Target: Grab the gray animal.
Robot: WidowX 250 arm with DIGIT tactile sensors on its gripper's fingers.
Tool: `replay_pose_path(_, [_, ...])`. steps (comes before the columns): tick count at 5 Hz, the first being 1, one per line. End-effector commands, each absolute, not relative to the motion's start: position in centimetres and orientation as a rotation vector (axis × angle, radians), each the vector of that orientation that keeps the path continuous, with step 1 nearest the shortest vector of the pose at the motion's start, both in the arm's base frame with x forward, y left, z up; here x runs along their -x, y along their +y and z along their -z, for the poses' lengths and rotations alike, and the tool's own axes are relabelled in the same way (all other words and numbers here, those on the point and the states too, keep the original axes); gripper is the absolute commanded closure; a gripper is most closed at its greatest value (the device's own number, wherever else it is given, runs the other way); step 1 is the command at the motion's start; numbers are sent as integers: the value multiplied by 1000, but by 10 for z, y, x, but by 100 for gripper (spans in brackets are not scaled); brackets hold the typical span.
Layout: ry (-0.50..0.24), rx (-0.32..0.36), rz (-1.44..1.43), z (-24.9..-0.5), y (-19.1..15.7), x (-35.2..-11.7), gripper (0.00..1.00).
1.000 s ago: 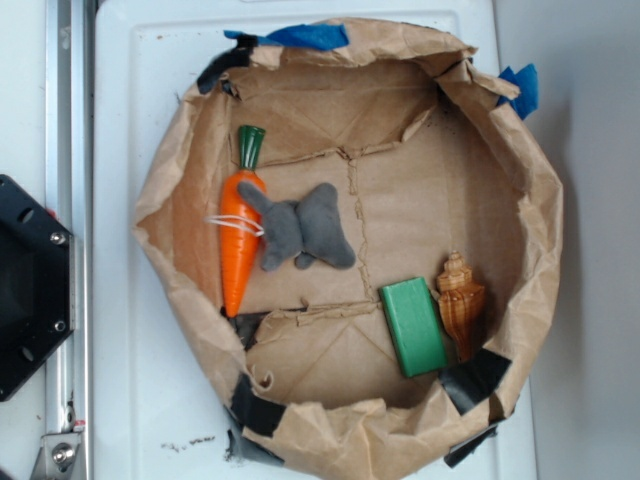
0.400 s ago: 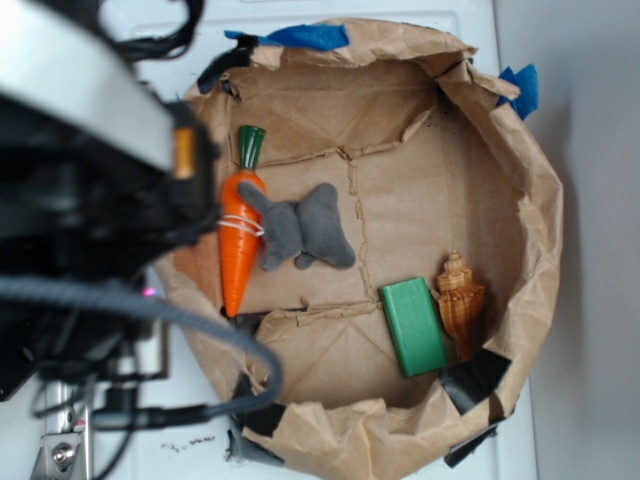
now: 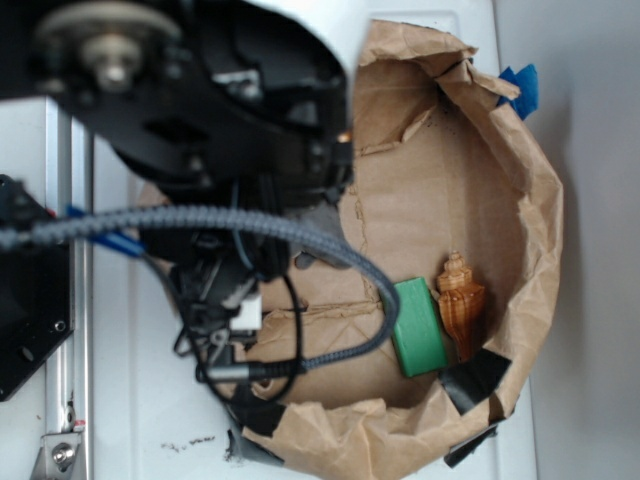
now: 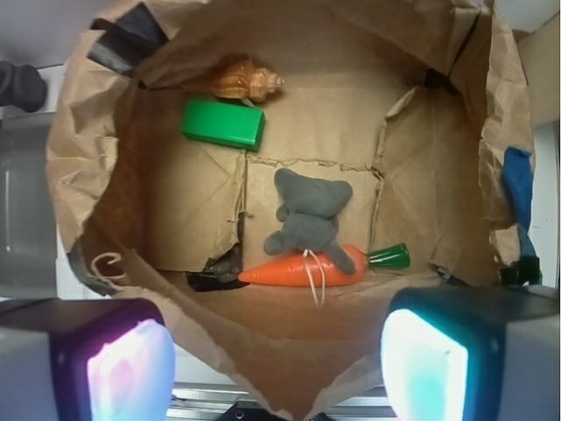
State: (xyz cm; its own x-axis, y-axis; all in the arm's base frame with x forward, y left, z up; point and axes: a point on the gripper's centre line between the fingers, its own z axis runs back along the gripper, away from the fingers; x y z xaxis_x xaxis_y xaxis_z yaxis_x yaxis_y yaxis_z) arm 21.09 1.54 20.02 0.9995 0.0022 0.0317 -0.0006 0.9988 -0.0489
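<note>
One gray animal (image 4: 308,217) touching carrot (image 4: 307,265) (string across it), gripper (image 4: 276,355) spread — high above.

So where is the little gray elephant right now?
In the wrist view the gray animal lies near the middle of the brown paper bin, touching the orange carrot just below it. The arm hides it in the exterior view.

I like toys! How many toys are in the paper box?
4: elephant in the middle, carrot touching it, green block and shell together by the wall.
</note>
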Motion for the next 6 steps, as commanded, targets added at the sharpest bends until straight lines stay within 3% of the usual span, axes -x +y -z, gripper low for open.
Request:
replay_pose_path(1, [-84, 44, -20, -213, 20, -214, 0])
replay_pose_path(2, [-19, 6, -19, -163, 22, -219, 0])
replay_pose_path(3, [-1, -9, -67, -113, 23, -211, 0])
replay_pose_path(4, [-3, 3, -95, -80, 24, -208, 0])
replay_pose_path(6, [9, 35, -101, -55, 30, -215, 0])
